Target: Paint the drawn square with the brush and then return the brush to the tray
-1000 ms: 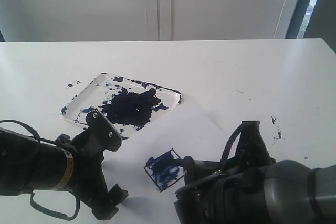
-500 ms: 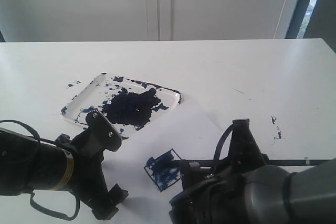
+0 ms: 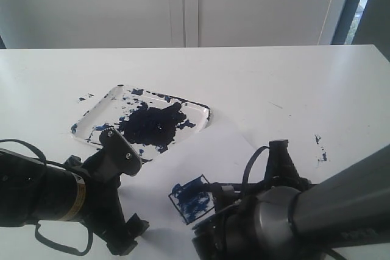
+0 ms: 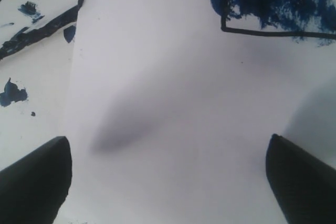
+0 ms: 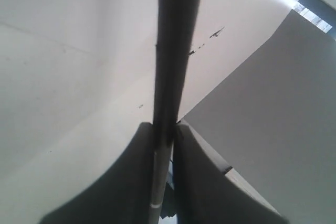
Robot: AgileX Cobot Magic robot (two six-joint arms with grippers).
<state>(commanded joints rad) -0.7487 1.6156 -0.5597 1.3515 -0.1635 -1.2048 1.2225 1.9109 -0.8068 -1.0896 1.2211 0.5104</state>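
The drawn square (image 3: 192, 199) on the white paper (image 3: 210, 147) is smeared with dark blue paint; its black corner and blue smears (image 4: 273, 3) also show in the left wrist view. My right gripper (image 5: 165, 127) is shut on the thin black brush (image 5: 176, 51). A short dark stretch of the brush (image 3: 234, 186) runs beside the square, and its bristle tip is at the square's right edge. The paint-splattered white tray (image 3: 97, 109) lies beyond the paper. My left gripper (image 4: 168, 182) is open just above the paper, left of the square, with nothing between its fingers.
The right arm's bulky grey body (image 3: 292, 223) fills the lower right and hides part of the table. Small blue paint specks (image 3: 319, 141) mark the table at right. A white wall stands behind the table's far edge.
The right arm has turned and its body now covers more of the lower right. The brush handle that stuck out to the right half a second ago is now hidden. The left arm is still.
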